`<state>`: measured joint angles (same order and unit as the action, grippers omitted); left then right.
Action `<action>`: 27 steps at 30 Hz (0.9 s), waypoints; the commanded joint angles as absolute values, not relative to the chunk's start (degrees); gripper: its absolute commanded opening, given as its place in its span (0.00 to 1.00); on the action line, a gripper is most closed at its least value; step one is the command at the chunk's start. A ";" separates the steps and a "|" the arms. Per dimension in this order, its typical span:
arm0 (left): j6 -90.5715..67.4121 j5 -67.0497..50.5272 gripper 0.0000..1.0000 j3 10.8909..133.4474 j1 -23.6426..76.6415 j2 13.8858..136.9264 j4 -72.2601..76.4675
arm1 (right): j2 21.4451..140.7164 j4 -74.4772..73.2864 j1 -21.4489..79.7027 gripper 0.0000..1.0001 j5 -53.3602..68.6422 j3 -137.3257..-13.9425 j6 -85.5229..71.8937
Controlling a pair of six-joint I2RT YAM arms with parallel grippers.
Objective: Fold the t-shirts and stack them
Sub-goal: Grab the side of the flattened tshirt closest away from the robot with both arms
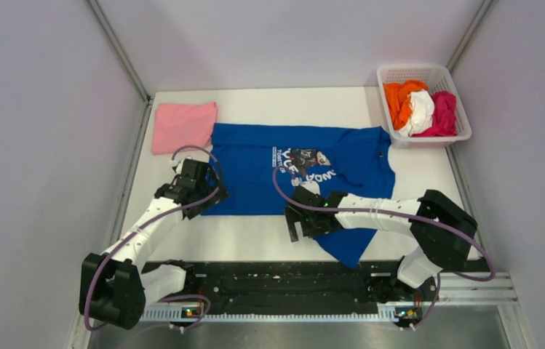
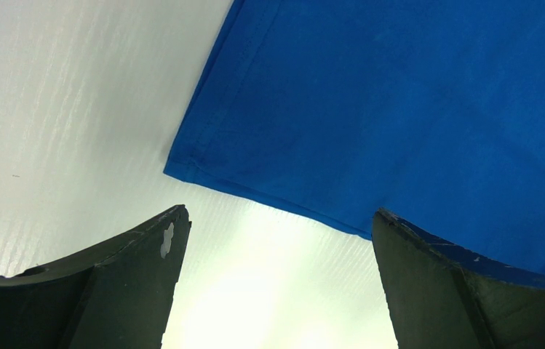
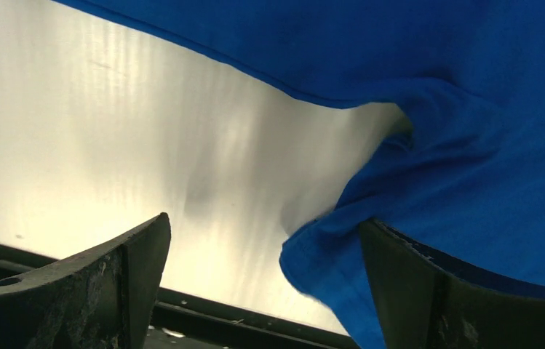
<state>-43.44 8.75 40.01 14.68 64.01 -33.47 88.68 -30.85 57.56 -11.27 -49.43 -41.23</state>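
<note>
Blue t-shirt point(image 1: 255, 163) lies spread on the worktop point(image 1: 247, 240); left hand point(image 2: 278, 225) hangs released at its 8 o'clock corner; right hand point(image 3: 265, 225), released, at 6 o'clock.

Top view: blue tee point(image 1: 342, 156) has its left edge partly hidden by left gripper point(image 1: 200, 185), near sleeve partly behind right arm point(image 1: 378, 211). Chest print point(image 1: 305, 161) too small to read, w/ a cable point(image 1: 278, 185) across it. In basket point(image 1: 464, 134), orange tee point(image 1: 400, 98), white tee point(image 1: 420, 113) & magenta tee point(image 1: 444, 113) are bunched, shapes unclear. Left wrist view: blue tee runs off top & rt edges, fingers point(image 2: 131, 283) cut at bottom. Right wrist view: tee cut off top, rt & bottom; finger point(image 3: 429, 305)-to-cloth contact can't be told.
</note>
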 commanded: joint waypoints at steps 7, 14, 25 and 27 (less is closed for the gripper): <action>-47.27 14.59 0.99 42.72 14.70 67.44 -36.02 | 79.41 -35.31 59.83 0.99 -15.84 -50.80 -42.60; -54.84 17.09 0.92 42.56 13.09 70.42 -35.02 | 71.29 -41.83 59.79 0.98 -16.06 -45.70 -41.81; -62.29 16.69 0.66 38.97 11.16 74.93 -33.12 | 68.13 -45.37 59.74 0.93 -15.32 -39.69 -43.61; -63.22 16.60 0.62 38.44 11.16 75.81 -32.91 | 68.83 -44.70 59.51 0.92 -15.45 -39.40 -43.50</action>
<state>-59.88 16.38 39.57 11.35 74.59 -34.57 69.71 -45.52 59.37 -14.92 -39.35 -43.20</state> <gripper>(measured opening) 0.654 0.927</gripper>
